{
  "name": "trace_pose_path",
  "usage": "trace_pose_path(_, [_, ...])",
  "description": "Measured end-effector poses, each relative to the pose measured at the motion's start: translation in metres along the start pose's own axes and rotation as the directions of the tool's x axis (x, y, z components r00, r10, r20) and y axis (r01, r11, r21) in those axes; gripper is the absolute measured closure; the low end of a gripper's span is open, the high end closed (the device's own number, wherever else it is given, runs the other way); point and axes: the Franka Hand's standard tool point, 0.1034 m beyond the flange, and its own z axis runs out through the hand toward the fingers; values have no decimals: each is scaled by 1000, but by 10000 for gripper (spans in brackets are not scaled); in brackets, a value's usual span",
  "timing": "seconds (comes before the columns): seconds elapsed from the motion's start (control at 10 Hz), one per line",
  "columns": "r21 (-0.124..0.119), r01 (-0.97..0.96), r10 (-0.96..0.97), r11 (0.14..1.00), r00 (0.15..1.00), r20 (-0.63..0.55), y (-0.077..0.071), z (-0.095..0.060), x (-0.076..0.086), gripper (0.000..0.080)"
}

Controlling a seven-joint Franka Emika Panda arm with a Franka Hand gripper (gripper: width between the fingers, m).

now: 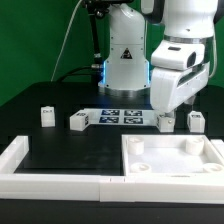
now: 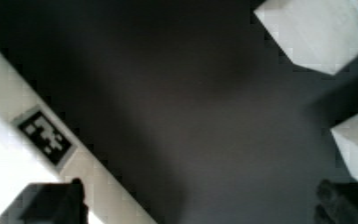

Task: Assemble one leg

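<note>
Several small white legs stand on the dark table in the exterior view: one [image 1: 46, 116] at the left, one [image 1: 79, 121] beside it, one [image 1: 166, 122] and one [image 1: 196, 120] at the right. My gripper [image 1: 163, 111] hangs over bare table near the third of them. In the wrist view my gripper [image 2: 197, 206] is open, with only dark table between the two dark fingertips [image 2: 43, 205]. A white block [image 2: 327, 35] shows ahead of the fingers; I cannot tell whether it is a leg.
The large white tabletop [image 1: 170, 160] lies at the front right. The marker board [image 1: 122, 116] lies between the legs. A white border [image 1: 20, 158] runs along the front left. The robot base [image 1: 125, 60] stands behind.
</note>
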Motion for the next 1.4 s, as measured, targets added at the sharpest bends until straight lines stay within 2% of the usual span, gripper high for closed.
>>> trace_pose_path(0.1, [6,-164,164,987,987,0,-3,1,1,151])
trace_pose_path(0.2, [17,-354,354,935,935,3,-12,2,2,151])
trace_pose_path(0.4, [48,-647,647,761,762,25,-33,6,11,151])
trace_pose_path(0.6, [74,-814,813,576,580,51,-46,8,16,151])
trace_pose_path(0.8, [80,-819,818,568,572,57,-48,9,16,151])
trace_pose_path(1.0, [74,-815,810,575,579,90,-50,9,14,151])
trace_pose_path(1.1, [65,-810,798,583,586,143,-51,10,10,151])
trace_pose_path(1.4, [38,-802,725,596,558,404,-56,10,6,151])
